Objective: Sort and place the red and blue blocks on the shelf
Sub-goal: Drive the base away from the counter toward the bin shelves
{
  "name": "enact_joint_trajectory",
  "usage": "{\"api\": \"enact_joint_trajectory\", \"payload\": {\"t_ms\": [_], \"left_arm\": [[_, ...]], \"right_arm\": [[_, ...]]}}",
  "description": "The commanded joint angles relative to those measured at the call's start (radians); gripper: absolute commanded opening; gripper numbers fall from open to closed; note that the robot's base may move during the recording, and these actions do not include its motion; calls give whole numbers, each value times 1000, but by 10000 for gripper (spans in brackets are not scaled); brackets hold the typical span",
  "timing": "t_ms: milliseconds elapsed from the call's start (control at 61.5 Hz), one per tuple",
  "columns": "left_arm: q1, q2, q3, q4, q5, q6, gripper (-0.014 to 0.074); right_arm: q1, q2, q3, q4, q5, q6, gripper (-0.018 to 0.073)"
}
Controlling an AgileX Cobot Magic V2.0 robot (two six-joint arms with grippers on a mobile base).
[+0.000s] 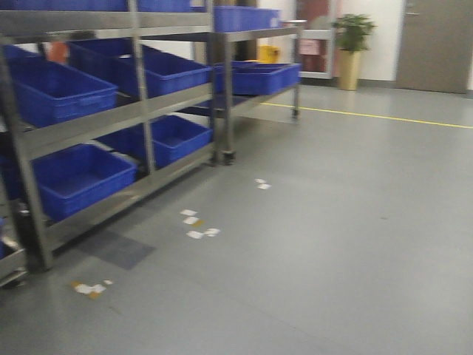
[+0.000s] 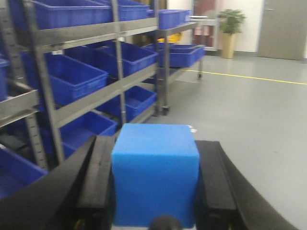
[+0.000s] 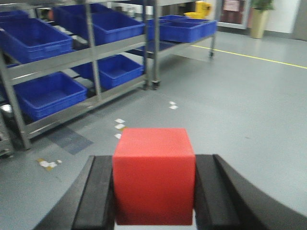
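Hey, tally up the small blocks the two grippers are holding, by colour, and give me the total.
Red block: 1, in the right gripper
Blue block: 1, in the left gripper
Total: 2

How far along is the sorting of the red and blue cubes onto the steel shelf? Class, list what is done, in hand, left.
Done: both cubes picked up. In hand: the left gripper is shut on the small matte blue cube, the right gripper on the small matte red cube. Left: placing both on the multi-tier stainless-steel shelf, which holds large blue plastic bins.
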Motion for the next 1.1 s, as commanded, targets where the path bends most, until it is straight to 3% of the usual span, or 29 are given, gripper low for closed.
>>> {"api": "enact_joint_trajectory", "payload": {"t_ms": [0, 1089], "left_arm": [[1, 10, -28, -3, -92, 1, 124], [1, 10, -28, -3, -92, 1, 124]], "right_arm": [[-8, 10, -27, -6, -85, -6, 52], [-8, 10, -27, -6, -85, -6, 52]]}}
